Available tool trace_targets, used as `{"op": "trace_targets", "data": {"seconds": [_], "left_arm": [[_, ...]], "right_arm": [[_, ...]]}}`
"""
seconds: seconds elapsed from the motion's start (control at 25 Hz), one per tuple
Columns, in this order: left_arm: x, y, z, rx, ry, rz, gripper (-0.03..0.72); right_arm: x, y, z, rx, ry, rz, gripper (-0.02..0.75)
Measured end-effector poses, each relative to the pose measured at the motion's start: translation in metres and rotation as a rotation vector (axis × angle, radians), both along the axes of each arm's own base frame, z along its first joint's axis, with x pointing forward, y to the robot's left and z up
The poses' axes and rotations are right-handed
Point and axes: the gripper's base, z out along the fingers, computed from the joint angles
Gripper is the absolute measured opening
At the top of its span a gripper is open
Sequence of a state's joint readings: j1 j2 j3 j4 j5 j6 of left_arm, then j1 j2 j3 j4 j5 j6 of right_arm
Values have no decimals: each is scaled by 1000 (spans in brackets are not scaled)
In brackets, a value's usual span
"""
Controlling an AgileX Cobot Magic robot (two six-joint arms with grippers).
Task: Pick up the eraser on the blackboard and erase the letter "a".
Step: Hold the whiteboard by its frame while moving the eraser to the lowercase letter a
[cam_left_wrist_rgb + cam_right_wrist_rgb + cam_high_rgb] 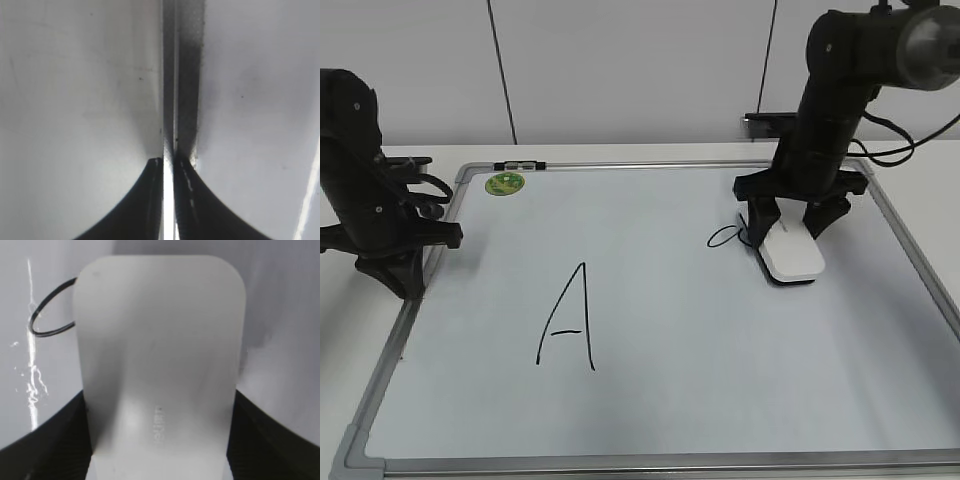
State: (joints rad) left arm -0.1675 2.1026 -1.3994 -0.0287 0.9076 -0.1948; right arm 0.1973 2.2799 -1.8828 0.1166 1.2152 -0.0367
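Note:
The blackboard [670,330] is a large white board with a grey frame, lying flat on the table. The white eraser [792,253] rests on its right part, black felt down, and fills the right wrist view [160,350]. My right gripper [788,222] is shut on the eraser, one finger on each long side [159,440]. The small letter "a" [727,236] lies just left of the eraser, partly covered by it; its loop shows in the right wrist view [50,315]. My left gripper [169,162] is shut on the board's left frame [172,75].
A tall capital "A" [567,318] is drawn left of the board's middle. A round green sticker [505,183] sits at the board's far left corner. A black clip [520,164] sits on the top frame. Cables trail behind the right arm.

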Motion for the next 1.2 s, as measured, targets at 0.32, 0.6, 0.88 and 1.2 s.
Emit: {"op": "trace_targets", "data": {"seconds": [0.32, 0.6, 0.88, 1.2], "left_arm": [[0, 0, 0, 0, 0, 0, 43], [0, 0, 0, 0, 0, 0, 43], [0, 0, 0, 0, 2, 0, 43], [0, 0, 0, 0, 2, 0, 43]], "right_arm": [[1, 1, -8, 8, 16, 1, 519], [3, 2, -6, 9, 8, 3, 519], [15, 4, 4, 20, -47, 4, 519], [21, 6, -10, 25, -34, 3, 519]]}}
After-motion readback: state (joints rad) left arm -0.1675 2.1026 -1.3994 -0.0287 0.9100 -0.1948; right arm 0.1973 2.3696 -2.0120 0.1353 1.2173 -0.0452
